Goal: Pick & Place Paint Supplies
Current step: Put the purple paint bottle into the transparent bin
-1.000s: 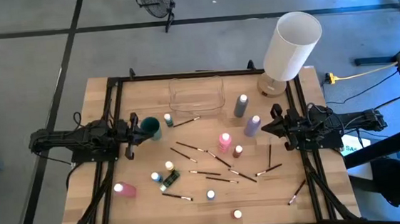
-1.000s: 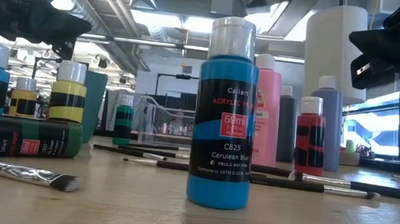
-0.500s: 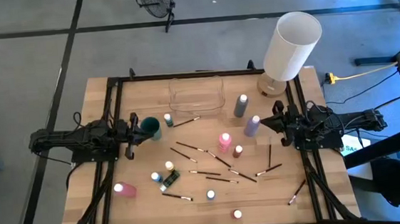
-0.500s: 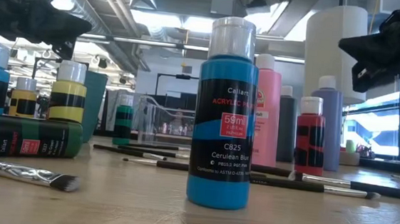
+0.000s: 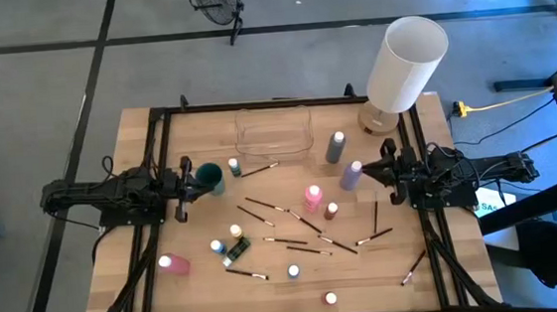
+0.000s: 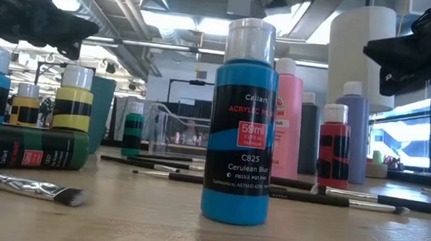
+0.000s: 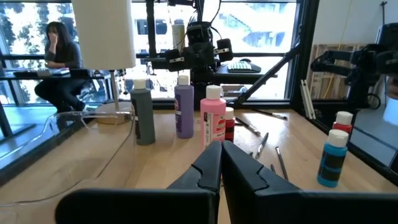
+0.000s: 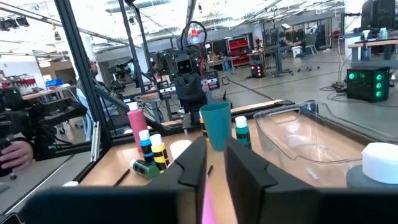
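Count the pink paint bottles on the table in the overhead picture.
2. The central pink bottle stands mid-table beside a small red bottle. The second pink bottle is on the left arm's side, toward the picture's bottom edge. None seems hidden.

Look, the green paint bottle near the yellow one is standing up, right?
Not quite. The green paint bottle is lying on its side, not standing. It does sit near the yellow one, which is upright. The low view shows this.
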Available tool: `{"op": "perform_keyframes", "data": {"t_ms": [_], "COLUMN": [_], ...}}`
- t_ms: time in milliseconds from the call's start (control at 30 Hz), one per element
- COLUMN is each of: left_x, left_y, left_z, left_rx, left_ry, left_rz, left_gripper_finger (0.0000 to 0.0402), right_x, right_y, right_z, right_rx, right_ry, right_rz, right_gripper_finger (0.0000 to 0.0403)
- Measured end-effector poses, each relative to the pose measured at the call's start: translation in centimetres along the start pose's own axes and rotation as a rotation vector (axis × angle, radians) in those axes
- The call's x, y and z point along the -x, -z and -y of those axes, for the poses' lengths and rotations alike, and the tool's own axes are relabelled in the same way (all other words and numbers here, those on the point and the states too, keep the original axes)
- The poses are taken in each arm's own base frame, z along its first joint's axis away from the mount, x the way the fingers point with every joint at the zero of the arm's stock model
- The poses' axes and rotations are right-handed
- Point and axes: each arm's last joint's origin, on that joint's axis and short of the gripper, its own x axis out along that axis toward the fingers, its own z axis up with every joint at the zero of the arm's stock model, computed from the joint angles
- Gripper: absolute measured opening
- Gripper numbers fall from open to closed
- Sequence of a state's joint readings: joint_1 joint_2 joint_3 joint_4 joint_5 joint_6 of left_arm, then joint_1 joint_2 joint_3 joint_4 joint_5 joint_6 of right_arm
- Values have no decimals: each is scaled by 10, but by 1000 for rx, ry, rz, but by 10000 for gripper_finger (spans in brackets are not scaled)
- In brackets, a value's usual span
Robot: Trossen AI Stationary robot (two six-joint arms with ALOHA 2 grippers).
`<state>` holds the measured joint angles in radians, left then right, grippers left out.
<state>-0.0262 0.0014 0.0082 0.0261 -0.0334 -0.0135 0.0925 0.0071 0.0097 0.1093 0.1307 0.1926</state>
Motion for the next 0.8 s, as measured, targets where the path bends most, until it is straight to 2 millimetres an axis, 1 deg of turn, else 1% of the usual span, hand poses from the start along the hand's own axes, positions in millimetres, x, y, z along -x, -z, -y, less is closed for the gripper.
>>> {"op": "perform_keyframes", "data": {"t_ms": [200,300,400,633,800], "left_x": [0,0,0,0,0], "left_y": [0,0,0,0,0], "left_z": [0,0,0,0,0], "left_rx": [-1,-1,-1,-1,-1], "left_ry": [0,0,0,0,0], "left_rz": [0,0,0,0,1], "left_gripper_finger": [6,6,6,6,6], "right_x": [0,0,0,1,3], "right_y": [0,0,-2,-15,-29], "right_z": [1,0,0,-2,-4], "right_rx": [40,79,117,172,235], "right_ry": [34,16,13,2,20], "right_rz": [6,3,17,155,199], "right_gripper_finger": [135,171,198,229,248]}}
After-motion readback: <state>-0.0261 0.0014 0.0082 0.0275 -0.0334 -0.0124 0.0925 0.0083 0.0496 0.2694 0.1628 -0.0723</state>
